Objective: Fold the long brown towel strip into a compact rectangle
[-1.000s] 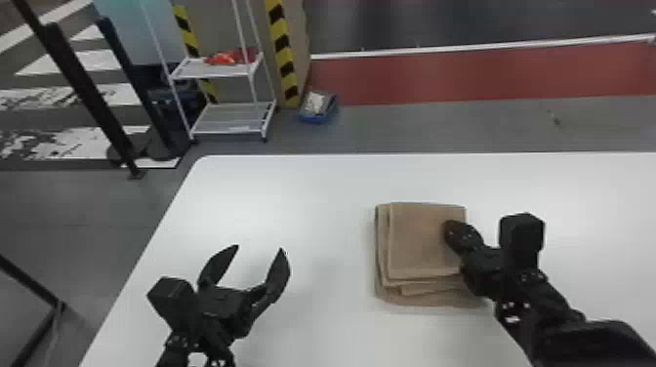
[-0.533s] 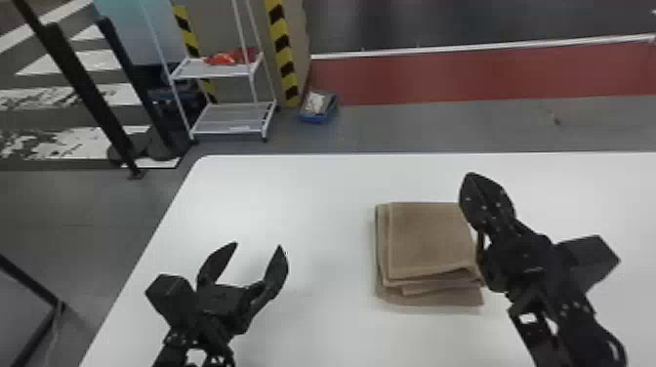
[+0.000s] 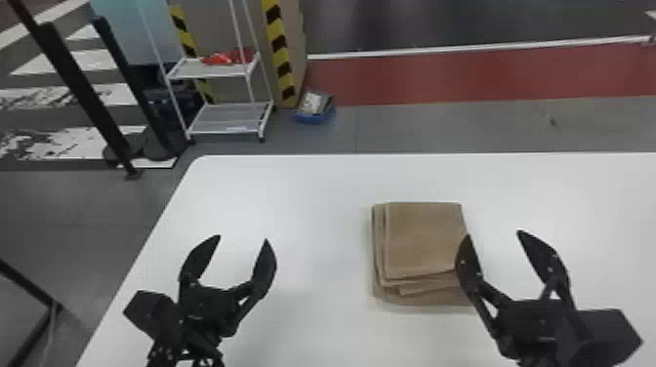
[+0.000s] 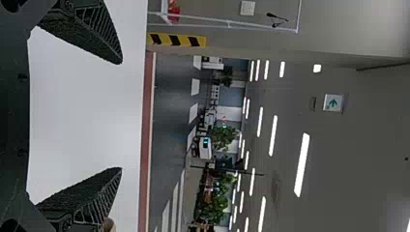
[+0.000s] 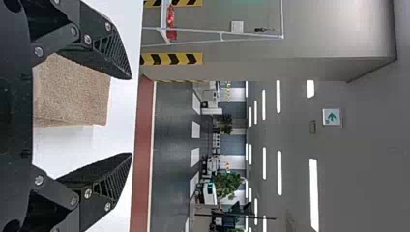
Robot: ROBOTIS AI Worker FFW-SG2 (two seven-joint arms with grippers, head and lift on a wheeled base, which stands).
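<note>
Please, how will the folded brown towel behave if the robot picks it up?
The towel looks like textured cloth, so it will probably be floppy. Its stacked layers show uneven edges, so pinching only the top one may open the fold. Lying flat, it seems unlikely to roll.

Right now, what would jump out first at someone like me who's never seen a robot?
Probably the two black grippers, both open: the left gripper over the table's left part, the right gripper farther right. Between them, nearer the right one, the brown towel sits folded in a layered stack on the white table.
</note>
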